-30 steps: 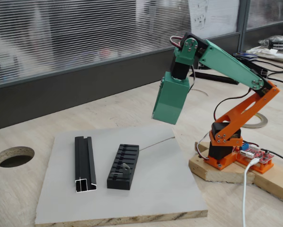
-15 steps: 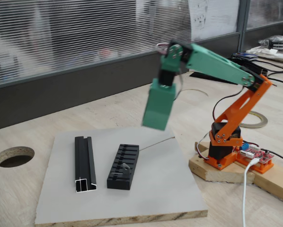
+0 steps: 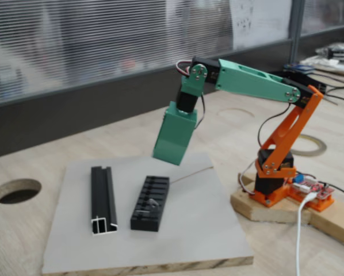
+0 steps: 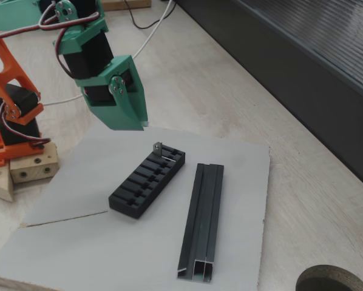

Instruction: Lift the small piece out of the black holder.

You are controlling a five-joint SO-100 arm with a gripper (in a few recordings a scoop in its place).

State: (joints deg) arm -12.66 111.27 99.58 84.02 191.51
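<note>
Over the last second the gripper (image 3: 171, 154) has swung out and down toward the black holder (image 3: 150, 203), closing the approach; the jaws are shut. The small piece (image 4: 158, 147) stands upright in the holder's end slot, below and just beyond the gripper tip; the holder's long axis leads away from it.

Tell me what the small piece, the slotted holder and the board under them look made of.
Small piece: thin bent metal by its grey sheen, probably. Black holder: matte black, likely plastic, perhaps printed; the texture is unclear. Board: smooth grey face over a chipboard-like core, seen at its front edge.
</note>
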